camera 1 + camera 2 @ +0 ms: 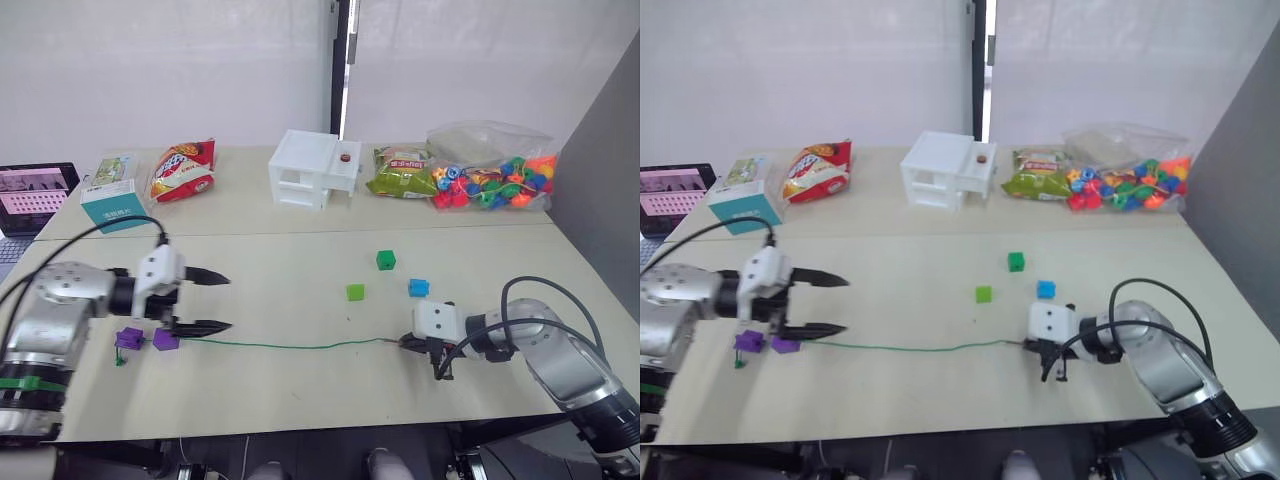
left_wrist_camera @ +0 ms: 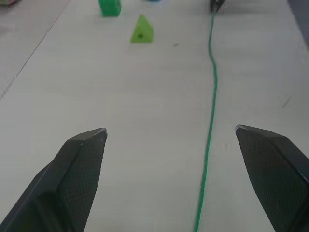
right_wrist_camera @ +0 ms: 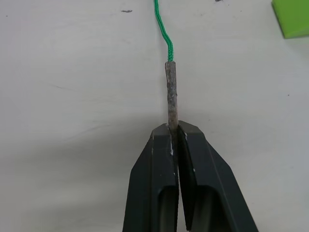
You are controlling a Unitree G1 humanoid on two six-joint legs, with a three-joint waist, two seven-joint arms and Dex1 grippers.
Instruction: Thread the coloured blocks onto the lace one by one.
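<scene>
Right gripper (image 3: pixel 174 133) pinches the grey tip of the green lace (image 1: pixel 290 346), which runs across to two purple blocks (image 1: pixel 147 339) beside the spread-open left gripper (image 1: pixel 222 302).

Five blocks (image 1: pixel 386 260), one lace (image 1: pixel 280 346), perhaps two snack bags (image 1: pixel 183 170)

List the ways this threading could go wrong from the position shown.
1. The right claw is shut on the lace by the very end of its grey tip. Little tip is left free to push through a block, and the thin tip might slip out.
2. The two purple blocks sit at the lace's far end beside the open left claw; a careless move might knock them.
3. The light green block, dark green block and blue block lie loose, so they could skid when pushed.
</scene>
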